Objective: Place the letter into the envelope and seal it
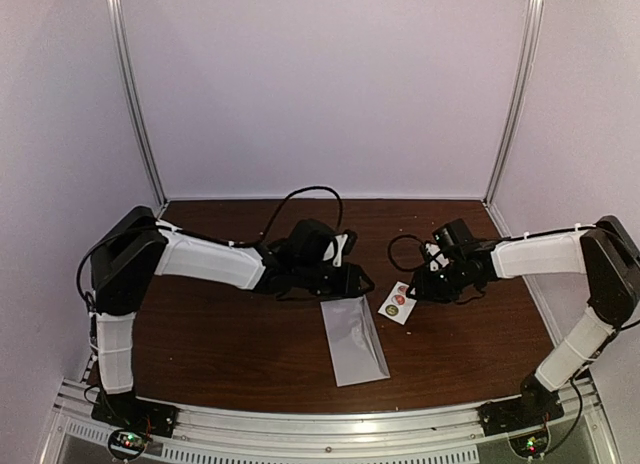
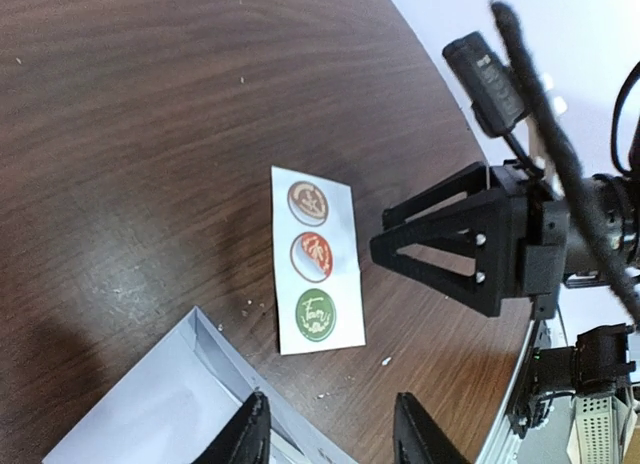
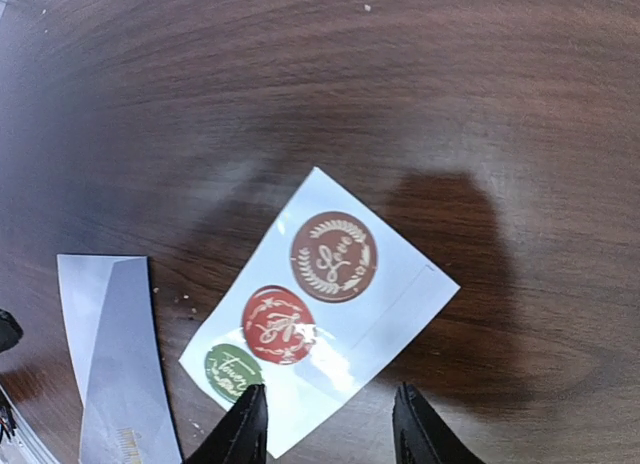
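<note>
The pale grey-white envelope [image 1: 355, 341] lies flat near the table's front middle. It also shows in the left wrist view [image 2: 140, 409] and the right wrist view [image 3: 115, 354]. No separate letter sheet shows on the table. My left gripper [image 1: 358, 282] is open and empty just above the envelope's far end; in its own view [image 2: 335, 436] one finger [image 2: 250, 429] hangs over the envelope's edge. My right gripper [image 1: 414, 288] is open and empty, low over the sticker card [image 1: 397, 302], with its jaws astride the card's near edge [image 3: 328, 429].
The small white card [image 3: 320, 304] carries a brown, a red and a green round sticker and lies just right of the envelope, also in the left wrist view [image 2: 315, 259]. The two grippers face each other closely across it. White walls enclose the brown table [image 1: 220, 334].
</note>
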